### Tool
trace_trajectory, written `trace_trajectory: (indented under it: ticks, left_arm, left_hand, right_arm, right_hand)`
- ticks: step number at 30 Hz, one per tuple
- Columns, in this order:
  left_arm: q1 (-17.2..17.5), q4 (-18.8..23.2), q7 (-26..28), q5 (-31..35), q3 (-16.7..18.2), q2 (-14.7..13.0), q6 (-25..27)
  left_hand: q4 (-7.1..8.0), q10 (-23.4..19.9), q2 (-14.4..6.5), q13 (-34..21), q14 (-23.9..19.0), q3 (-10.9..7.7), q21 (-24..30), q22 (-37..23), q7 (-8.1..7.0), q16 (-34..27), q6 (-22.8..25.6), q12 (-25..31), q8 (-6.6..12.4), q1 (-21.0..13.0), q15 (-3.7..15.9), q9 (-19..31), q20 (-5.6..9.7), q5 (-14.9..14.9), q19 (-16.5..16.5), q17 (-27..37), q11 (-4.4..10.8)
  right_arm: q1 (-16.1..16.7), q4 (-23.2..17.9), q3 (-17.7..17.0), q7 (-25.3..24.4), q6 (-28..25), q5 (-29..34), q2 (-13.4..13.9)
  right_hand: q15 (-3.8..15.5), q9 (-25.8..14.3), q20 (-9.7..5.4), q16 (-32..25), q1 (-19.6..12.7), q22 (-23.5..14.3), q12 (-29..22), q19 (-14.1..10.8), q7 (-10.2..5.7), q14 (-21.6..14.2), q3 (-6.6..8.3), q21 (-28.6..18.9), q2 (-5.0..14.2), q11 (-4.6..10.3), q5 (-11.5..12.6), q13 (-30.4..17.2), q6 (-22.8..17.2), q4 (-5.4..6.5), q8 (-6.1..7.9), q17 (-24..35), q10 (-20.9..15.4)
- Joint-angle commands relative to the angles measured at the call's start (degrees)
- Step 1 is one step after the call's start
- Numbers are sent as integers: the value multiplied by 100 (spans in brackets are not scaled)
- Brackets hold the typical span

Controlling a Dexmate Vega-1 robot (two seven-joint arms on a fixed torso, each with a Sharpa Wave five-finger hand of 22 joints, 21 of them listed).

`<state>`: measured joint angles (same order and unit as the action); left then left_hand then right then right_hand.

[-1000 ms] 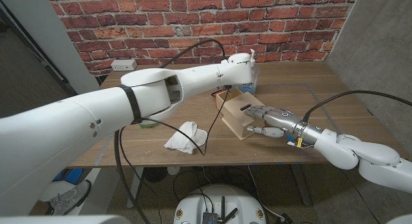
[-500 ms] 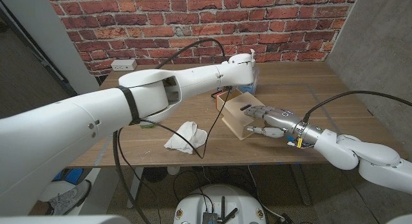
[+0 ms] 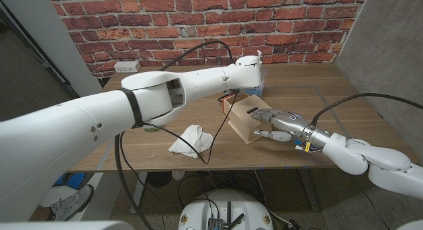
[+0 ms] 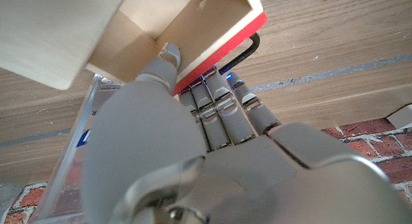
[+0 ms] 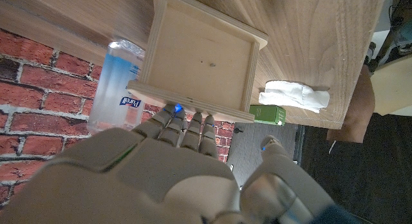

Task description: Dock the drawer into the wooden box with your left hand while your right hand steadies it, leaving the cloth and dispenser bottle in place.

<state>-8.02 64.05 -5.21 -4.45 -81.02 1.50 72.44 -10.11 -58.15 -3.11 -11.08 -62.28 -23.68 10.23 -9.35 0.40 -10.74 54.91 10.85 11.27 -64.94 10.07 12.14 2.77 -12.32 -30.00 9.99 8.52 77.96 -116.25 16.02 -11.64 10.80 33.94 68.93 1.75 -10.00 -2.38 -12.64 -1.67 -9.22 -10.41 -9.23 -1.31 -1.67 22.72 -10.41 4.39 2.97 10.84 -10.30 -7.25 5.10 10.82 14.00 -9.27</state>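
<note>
While right hand (image 3: 272,122) steadies wooden box (image 3: 246,116), left hand (image 4: 193,140) presses drawer (image 4: 219,31); bottle (image 5: 119,89) reads "Purell".

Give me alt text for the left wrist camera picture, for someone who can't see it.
Seen from the palm side of the robot's left hand, its fingers press the red-faced front of a light wooden drawer, with the thumb hooked inside the drawer's open tray. A clear dispenser bottle stands beside the hand on the wooden table, and brick wall shows at the corners.
</note>
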Motion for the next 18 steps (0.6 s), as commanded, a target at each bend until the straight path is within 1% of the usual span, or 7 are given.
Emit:
trace_trajectory:
  ticks: [1, 4, 5, 7, 11, 16, 18]
  left_arm:
    - [-66, 42, -39, -107, -53, -4, -57]
    - [-87, 42, -82, -127, -71, -8, -87]
    - [-95, 40, -101, -137, -75, -7, -85]
    - [-106, 58, -127, -156, -71, -19, -83]
    - [-163, 68, -214, -198, -102, -25, -42]
    - [-237, 40, -325, -245, -165, -15, -29]
    - [-251, 23, -371, -286, -146, -7, -16]
  left_hand:
    - [43, -167, -319, -11, -24, 40, 25, -3, 25, 35, -68, 16, 7, -228, 366, 16, 753, -31, 39, 2, 207]
    - [54, -148, -302, -9, 9, 45, 25, -2, 24, 50, -94, 15, 1, -178, 356, 11, 747, -35, 39, -8, 194]
    - [99, -121, -262, -6, 35, 87, 23, -1, 26, 57, -100, 9, 3, -59, 321, 6, 747, -26, 42, -13, 179]
    - [123, -106, -230, -2, 98, 102, 23, 1, 29, 84, -119, 10, -1, 38, 318, -2, 746, -27, 42, -28, 201]
    - [184, 18, -79, 13, 181, 178, 25, 5, 45, 91, -232, -12, -38, 387, 297, -43, 741, -14, 22, -40, 199]
    - [170, 270, 119, 26, 393, 222, 12, 4, 80, 127, -455, -51, -92, 690, 264, -84, 667, -6, 60, -61, 114]
    - [168, 343, 157, 30, 450, 224, 14, 3, 89, 128, -519, -58, -100, 762, 260, -92, 659, -5, 59, -64, 80]
  right_arm:
    - [8, -5, 21, -3, -30, -9, -17]
    - [-11, 7, 37, 2, -30, -14, -33]
    - [-19, 8, 42, 9, -30, -10, -32]
    - [-32, 16, 51, 3, -21, -8, -40]
    - [-72, 25, 76, 41, -20, -24, -54]
    - [-131, 63, 113, 54, 35, -35, -68]
    - [-132, 66, 112, 55, 28, -44, -70]
  right_hand:
    - [225, -12, -388, -22, -5, -23, -30, -102, 5, 4, 27, -36, 267, 37, -9, -8, -17, 4, 2, 9, -8]
    - [229, -12, -389, -23, -8, -24, -29, -104, 6, 5, 30, -35, 275, 39, -8, -8, -21, 3, 3, 10, -6]
    - [226, -12, -391, -24, -9, -24, -28, -105, 5, 3, 30, -36, 275, 42, -8, -8, -20, 2, 3, 10, -4]
    - [227, -12, -388, -22, -13, -24, -29, -105, 6, 5, 32, -35, 276, 45, -8, -8, -22, -2, 3, 9, -5]
    - [222, -12, -387, -27, -17, -24, -31, -106, 2, -6, 36, -34, 280, 39, -7, -9, -23, -5, 3, 9, -11]
    - [226, -12, -385, -26, -17, -24, -36, -112, 5, -4, 38, -35, 282, 46, -7, -9, -44, -4, 11, 9, -25]
    - [229, -12, -384, -27, -18, -24, -36, -114, 1, -7, 40, -35, 285, 45, -6, -9, -48, -4, 12, 9, -25]
